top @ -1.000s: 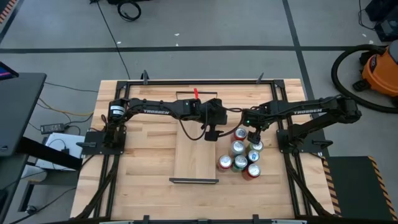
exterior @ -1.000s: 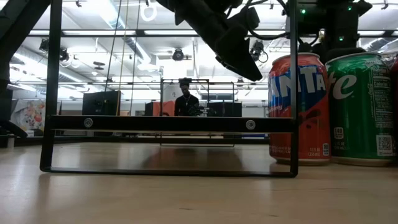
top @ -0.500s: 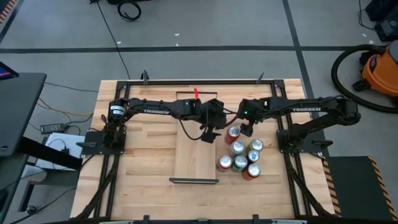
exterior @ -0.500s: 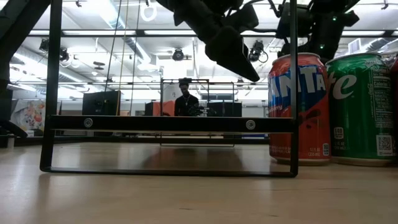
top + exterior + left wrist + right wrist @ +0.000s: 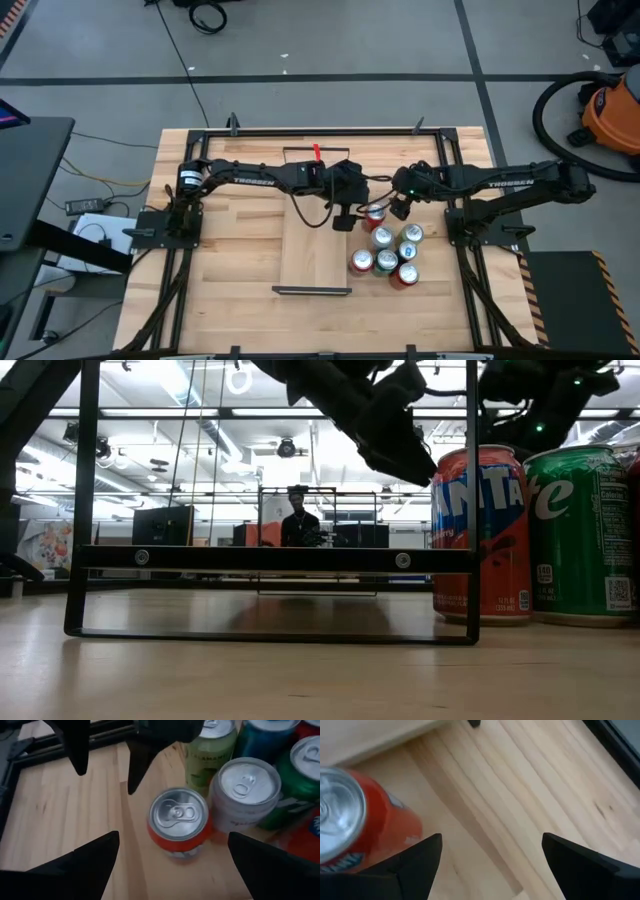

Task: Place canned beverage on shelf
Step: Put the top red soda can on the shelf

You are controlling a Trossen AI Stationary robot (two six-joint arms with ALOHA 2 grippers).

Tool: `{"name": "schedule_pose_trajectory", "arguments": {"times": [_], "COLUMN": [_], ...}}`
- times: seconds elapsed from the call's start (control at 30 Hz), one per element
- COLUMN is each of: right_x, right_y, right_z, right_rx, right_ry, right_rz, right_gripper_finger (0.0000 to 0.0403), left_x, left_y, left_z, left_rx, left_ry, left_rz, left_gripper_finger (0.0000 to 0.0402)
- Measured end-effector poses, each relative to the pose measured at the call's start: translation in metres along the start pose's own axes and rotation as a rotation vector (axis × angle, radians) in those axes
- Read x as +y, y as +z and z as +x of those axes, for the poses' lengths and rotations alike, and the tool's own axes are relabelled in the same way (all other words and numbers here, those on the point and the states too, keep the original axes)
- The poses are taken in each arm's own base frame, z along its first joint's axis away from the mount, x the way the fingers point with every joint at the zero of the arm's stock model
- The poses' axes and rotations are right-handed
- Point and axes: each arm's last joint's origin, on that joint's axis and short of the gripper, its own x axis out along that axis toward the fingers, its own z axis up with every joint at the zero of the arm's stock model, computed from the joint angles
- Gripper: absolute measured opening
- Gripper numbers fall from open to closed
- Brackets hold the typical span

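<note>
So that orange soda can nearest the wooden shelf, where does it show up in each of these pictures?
High view: the orange can tops the can cluster, right of the shelf, partly hidden between both claws.
Low view: it is hidden behind the front cans.
Left wrist view: central, seen from above, between the open left claw fingers.
Right wrist view: at the picture's left edge.
Shared landmark: the shelf's light plank beside it.

I am seeing the shelf (image 5: 315,248) lying mid-table with the cluster of cans (image 5: 388,246) standing just right of it, my left gripper (image 5: 343,215) hanging over the shelf's far right corner and my right gripper (image 5: 398,207) hovering just beyond the farthest can (image 5: 375,214).
</note>
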Motion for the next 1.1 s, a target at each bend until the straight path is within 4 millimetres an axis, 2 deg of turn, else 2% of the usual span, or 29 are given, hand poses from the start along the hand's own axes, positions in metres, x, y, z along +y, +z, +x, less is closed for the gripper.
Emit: {"name": "schedule_pose_trajectory", "arguments": {"times": [0.23, 0.33, 0.5, 0.63, 0.73, 0.87, 1.1], "right_x": [0.007, 0.009, 0.007, 0.007, 0.007, 0.007, 0.006], "right_y": [-0.003, -0.009, -0.021, -0.024, -0.026, -0.027, -0.03], "right_z": [0.002, 0.006, 0.005, 0.0, 0.0, 0.001, 0.001], "right_rx": [-0.118, -0.175, -0.224, -0.268, -0.246, -0.231, -0.204], "right_ry": [-0.048, -0.043, -0.011, 0.01, 0.055, 0.046, 0.043], "right_rz": [0.01, 0.012, 0.058, 0.069, 0.053, 0.053, 0.042], "right_gripper_finger": [0.0354, 0.0354, 0.0354, 0.0354, 0.0354, 0.0354, 0.0354], "left_x": [0.006, 0.006, 0.0, 0.005, 0.006, 0.005, 0.003], "left_y": [0.008, 0.01, 0.001, -0.001, -0.008, -0.007, -0.017], "left_z": [-0.001, -0.001, 0.016, 0.026, 0.032, 0.034, 0.051], "left_rx": [-0.066, -0.092, -0.094, -0.125, -0.094, -0.111, -0.103], "left_ry": [0.077, 0.057, -0.051, -0.035, -0.039, -0.039, -0.061], "left_rz": [0.025, -0.006, -0.03, -0.072, -0.096, -0.087, -0.05], "left_gripper_finger": [0.0386, 0.0386, 0.0386, 0.0386, 0.0386, 0.0386, 0.0386]}}
